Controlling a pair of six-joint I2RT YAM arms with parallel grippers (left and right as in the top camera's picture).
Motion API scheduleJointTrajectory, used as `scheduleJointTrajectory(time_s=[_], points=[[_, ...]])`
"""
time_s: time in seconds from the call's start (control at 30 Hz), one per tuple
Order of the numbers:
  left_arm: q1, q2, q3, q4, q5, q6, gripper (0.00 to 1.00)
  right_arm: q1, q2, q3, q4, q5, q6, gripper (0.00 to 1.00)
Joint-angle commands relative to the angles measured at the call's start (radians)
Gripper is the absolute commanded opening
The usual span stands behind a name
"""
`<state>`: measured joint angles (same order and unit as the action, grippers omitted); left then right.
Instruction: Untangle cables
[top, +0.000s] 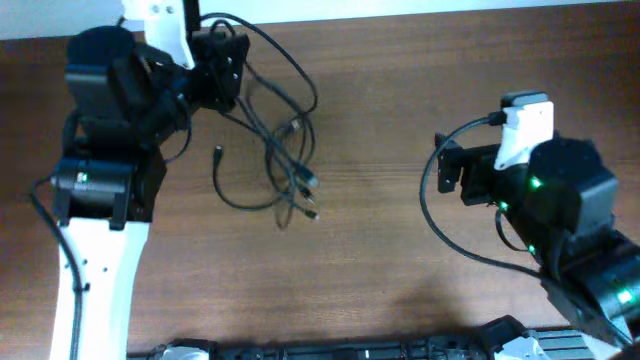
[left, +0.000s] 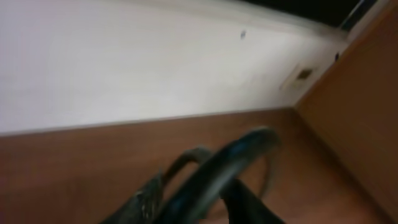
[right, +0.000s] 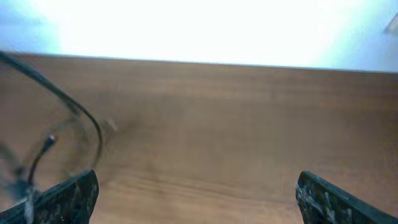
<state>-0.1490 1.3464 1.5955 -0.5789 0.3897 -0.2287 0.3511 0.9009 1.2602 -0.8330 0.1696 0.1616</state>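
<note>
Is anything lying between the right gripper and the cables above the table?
Nothing visible does. Only bare table lies between the right gripper, its jaws open, and the cables bunched toward the left arm's side.

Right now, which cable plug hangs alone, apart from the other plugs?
The plug nearest the left arm, ending a curved cable; the other plugs hang bunched together.

Thin black flexible cables (top: 285, 150) hang looped above the brown wooden table (top: 400, 270), close beside the left gripper's (top: 225, 65) jaws. They sit well left of the right gripper's (top: 447, 170) jaws.
</note>
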Motion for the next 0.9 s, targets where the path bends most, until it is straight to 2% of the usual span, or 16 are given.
scheduleJointTrajectory(time_s=[0.0, 0.07, 0.23, 0.4, 0.5, 0.63, 0.77, 0.87], points=[[0.004, 0.055, 0.019, -0.042, 0.144, -0.002, 0.5, -0.006, -0.027, 0.001, 0.004, -0.009, 0.005, 0.99], [-0.01, 0.082, 0.019, -0.065, 0.19, -0.002, 0.52, -0.006, -0.03, 0.001, 0.004, -0.027, 0.005, 0.99], [-0.08, 0.148, 0.019, -0.108, 0.192, -0.002, 0.53, -0.006, -0.03, 0.0, 0.003, -0.058, 0.005, 0.99], [-0.111, 0.17, 0.019, -0.143, 0.176, -0.001, 0.68, -0.006, -0.03, 0.0, -0.002, -0.058, 0.005, 0.99], [-0.112, 0.17, 0.019, -0.17, 0.064, -0.002, 0.77, -0.006, -0.026, 0.0, -0.016, -0.058, 0.005, 0.99], [-0.11, 0.17, 0.019, -0.241, -0.145, -0.002, 0.97, -0.006, -0.004, 0.0, -0.052, -0.058, 0.005, 0.99], [-0.11, 0.17, 0.019, -0.321, -0.352, -0.003, 0.99, -0.006, 0.047, 0.0, -0.069, -0.13, 0.007, 0.99], [-0.103, 0.17, 0.019, -0.387, -0.452, -0.033, 0.99, -0.006, 0.131, 0.0, -0.067, -0.205, 0.106, 0.99]])
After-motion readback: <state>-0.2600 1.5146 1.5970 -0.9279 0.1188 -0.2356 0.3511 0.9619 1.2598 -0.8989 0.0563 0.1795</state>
